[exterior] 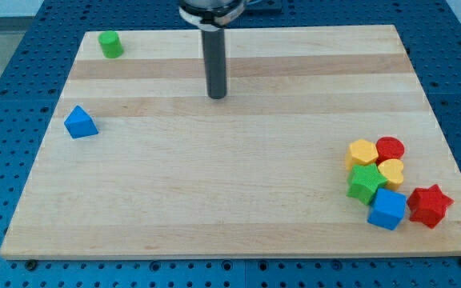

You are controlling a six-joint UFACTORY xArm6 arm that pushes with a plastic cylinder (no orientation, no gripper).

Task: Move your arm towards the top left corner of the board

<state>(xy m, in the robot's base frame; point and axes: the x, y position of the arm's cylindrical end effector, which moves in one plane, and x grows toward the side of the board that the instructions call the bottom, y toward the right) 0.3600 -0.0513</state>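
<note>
My tip [217, 96] rests on the wooden board [230, 200] in the upper middle of the view, touching no block. A green cylinder [110, 45] stands near the board's top left corner, well to the left of my tip. A blue triangle block [80, 122] lies at the left edge, below the green cylinder.
A cluster of blocks sits at the lower right: a yellow hexagon [362, 151], a red cylinder [390, 148], a yellow heart [391, 171], a green star [366, 182], a blue cube [387, 209] and a red star [429, 205]. A blue perforated table [6, 96] surrounds the board.
</note>
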